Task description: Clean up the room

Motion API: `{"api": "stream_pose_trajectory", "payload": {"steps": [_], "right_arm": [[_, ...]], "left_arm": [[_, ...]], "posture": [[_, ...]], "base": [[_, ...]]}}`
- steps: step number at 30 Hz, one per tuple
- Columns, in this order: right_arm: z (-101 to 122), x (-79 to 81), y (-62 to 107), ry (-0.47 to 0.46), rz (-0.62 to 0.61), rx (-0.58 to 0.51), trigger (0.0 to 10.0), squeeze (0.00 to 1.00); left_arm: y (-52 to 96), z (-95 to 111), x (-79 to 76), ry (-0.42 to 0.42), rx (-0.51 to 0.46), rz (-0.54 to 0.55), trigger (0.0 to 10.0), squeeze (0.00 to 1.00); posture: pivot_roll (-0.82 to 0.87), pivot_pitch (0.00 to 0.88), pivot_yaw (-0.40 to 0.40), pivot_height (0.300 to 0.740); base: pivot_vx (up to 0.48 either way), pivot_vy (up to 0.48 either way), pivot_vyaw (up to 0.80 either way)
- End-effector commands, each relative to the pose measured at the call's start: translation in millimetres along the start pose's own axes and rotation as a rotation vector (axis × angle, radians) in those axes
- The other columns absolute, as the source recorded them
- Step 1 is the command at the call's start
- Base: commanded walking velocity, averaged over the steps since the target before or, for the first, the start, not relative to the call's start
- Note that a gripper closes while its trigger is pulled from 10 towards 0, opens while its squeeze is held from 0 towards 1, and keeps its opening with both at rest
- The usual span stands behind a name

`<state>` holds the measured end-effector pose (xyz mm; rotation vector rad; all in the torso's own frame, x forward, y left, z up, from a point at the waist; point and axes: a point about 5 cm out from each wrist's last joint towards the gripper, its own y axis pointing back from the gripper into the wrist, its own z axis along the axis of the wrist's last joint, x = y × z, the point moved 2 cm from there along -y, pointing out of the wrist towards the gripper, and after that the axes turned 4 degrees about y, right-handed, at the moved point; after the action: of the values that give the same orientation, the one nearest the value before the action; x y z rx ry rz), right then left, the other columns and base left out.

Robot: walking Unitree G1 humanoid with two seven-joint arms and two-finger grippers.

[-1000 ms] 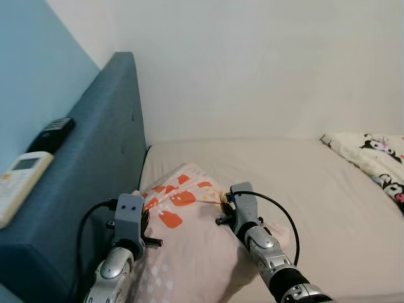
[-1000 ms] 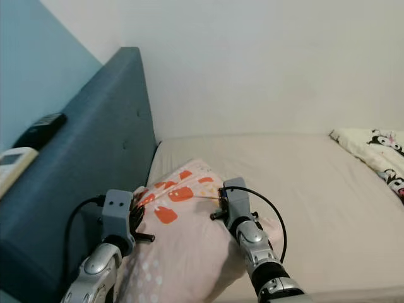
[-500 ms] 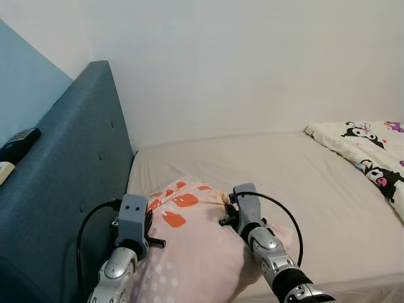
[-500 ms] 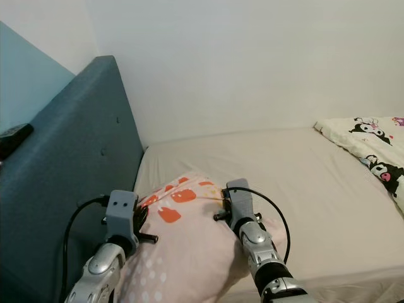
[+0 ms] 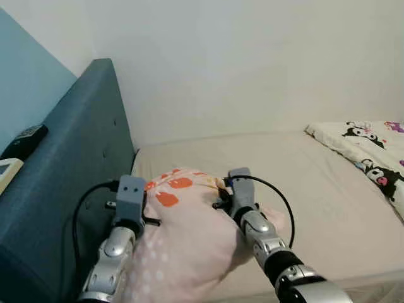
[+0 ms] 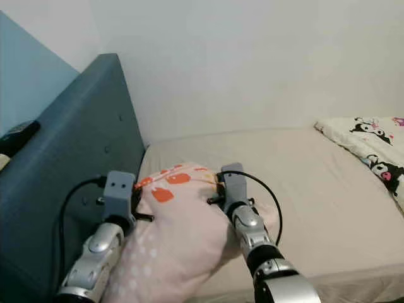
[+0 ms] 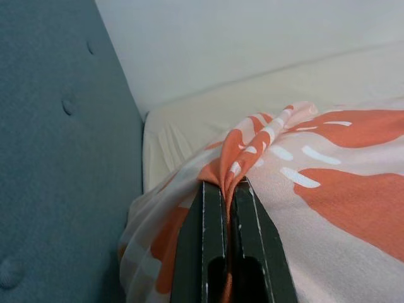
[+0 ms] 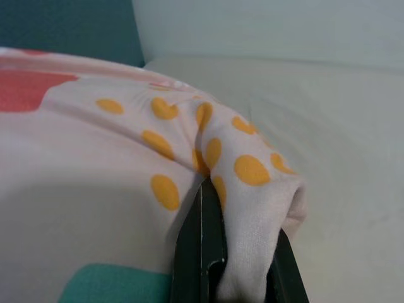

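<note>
A pale pink pillow (image 5: 189, 237) with orange patches and white dots is held up over the near end of the bed, close to the blue headboard (image 5: 69, 183). My left gripper (image 7: 228, 192) is shut on the pillow's left corner, pinching a fold of orange and white cloth. My right gripper (image 8: 237, 208) is shut on the pillow's right corner, where the cloth has yellow dots. Both arms reach forward side by side, the left arm (image 5: 126, 211) near the headboard and the right arm (image 5: 243, 205) towards the middle of the bed.
The cream mattress (image 5: 303, 170) stretches away to a white wall. A quilt (image 5: 372, 151) with cartoon prints lies at the far right. On the headboard's top ledge rest a black remote (image 5: 25, 140) and a white remote (image 5: 5, 172).
Both grippers have carried the pillow forward and up, closer to the headboard. The camera has shifted a little, so the remotes on the ledge show more.
</note>
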<state>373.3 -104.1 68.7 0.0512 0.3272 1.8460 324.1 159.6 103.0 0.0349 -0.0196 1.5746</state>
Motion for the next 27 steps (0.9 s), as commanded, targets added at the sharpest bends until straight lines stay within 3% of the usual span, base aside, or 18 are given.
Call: {"api": "stream_pose_trajectory", "payload": {"steps": [1, 6, 13, 27], "right_arm": [[-0.5, 4.5, -0.6, 0.021, 0.004, 0.001, 10.0, 0.00], [-5.9, 6.6, 0.6, 0.026, 0.001, 0.019, 10.0, 0.00], [-9.7, 1.8, 3.4, -0.008, -0.048, 0.008, 10.0, 0.00], [-13.2, -1.7, 7.8, -0.041, -0.080, -0.026, 10.0, 0.00]], "left_arm": [[-4.9, 28.3, 10.7, -0.024, -0.117, 0.030, 10.0, 0.00], [-5.3, 29.6, 7.7, -0.031, -0.123, 0.019, 10.0, 0.00], [-6.0, 23.5, -10.9, -0.079, -0.121, -0.046, 10.0, 0.00], [-6.6, 22.5, -16.2, -0.127, -0.122, -0.095, 10.0, 0.00]], "posture": [[-0.04, 0.000, -0.001, 0.740], [-0.04, 0.000, -0.002, 0.740], [-0.05, 0.000, 0.006, 0.740], [-0.06, 0.000, 0.031, 0.740]], "base": [[0.000, 0.000, 0.00], [0.000, 0.000, 0.00], [0.000, 0.000, 0.00], [0.000, 0.000, 0.00]]}}
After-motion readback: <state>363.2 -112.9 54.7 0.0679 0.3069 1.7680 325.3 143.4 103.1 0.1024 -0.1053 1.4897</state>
